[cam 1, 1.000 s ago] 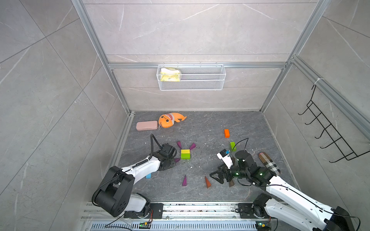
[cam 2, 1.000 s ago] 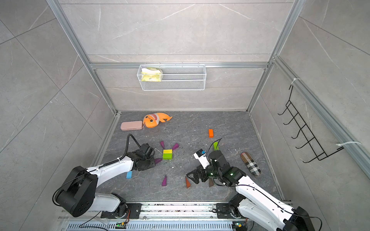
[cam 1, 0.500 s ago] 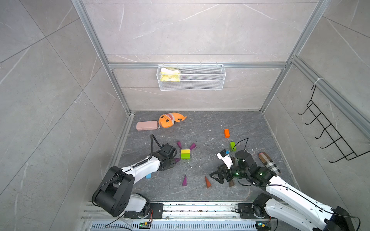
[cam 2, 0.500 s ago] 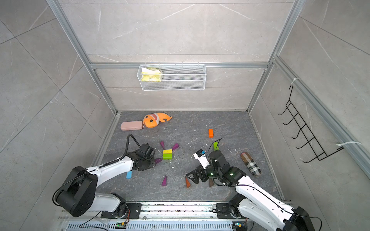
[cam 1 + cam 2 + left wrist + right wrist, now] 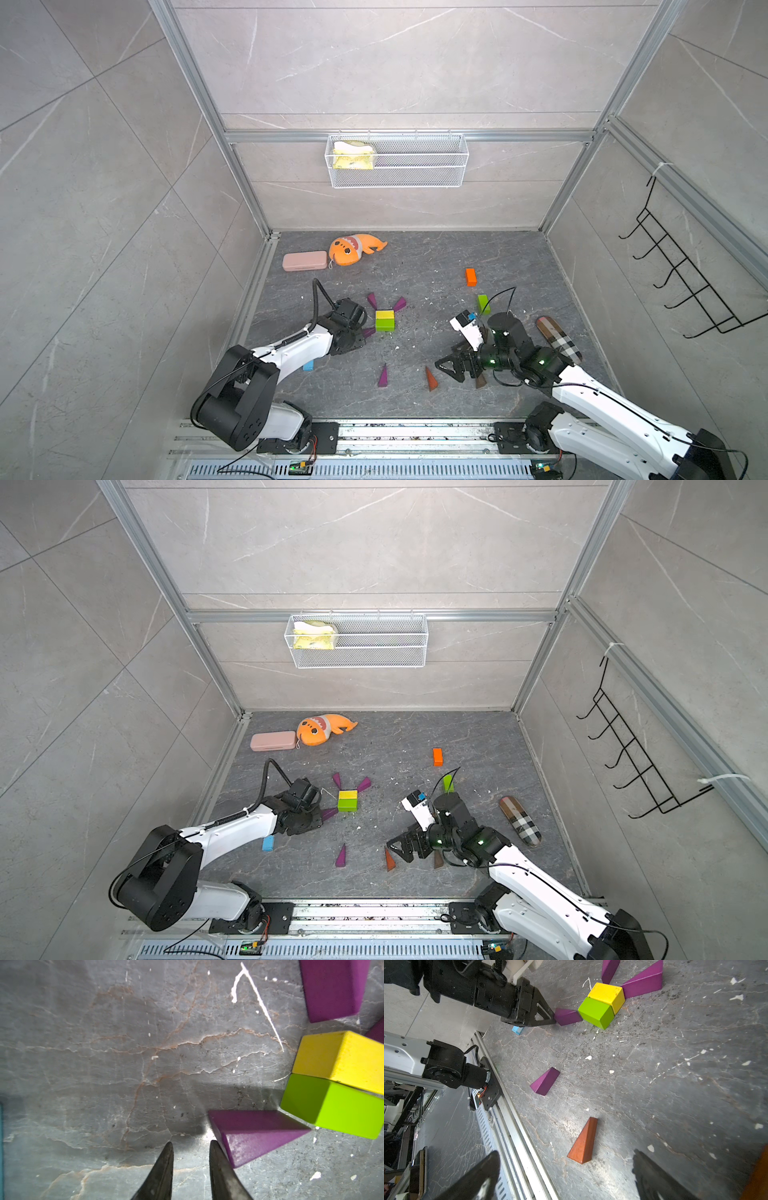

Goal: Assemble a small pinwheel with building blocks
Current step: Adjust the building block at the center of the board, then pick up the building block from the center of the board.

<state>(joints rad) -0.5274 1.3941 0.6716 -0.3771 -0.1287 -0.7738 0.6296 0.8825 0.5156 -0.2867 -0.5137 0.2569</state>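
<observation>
We've got white shells and chunky black joints on both: left arm (image 5: 291,353) trails a looping black cable (image 5: 318,295), right arm (image 5: 590,386) shows green lights (image 5: 490,361); left hand (image 5: 190,1142) and right hand (image 5: 566,1151) are black.

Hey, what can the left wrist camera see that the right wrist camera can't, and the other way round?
Only the left wrist view shows the narrow, empty gap between the left gripper's fingertips, one of them right beside the purple wedge.

Only the right wrist view shows the right gripper wide open, an orange wedge lying ahead between its fingers, and a loose purple wedge.

Both show that first purple wedge with its tip at the green brick, and the yellow brick alongside.
</observation>
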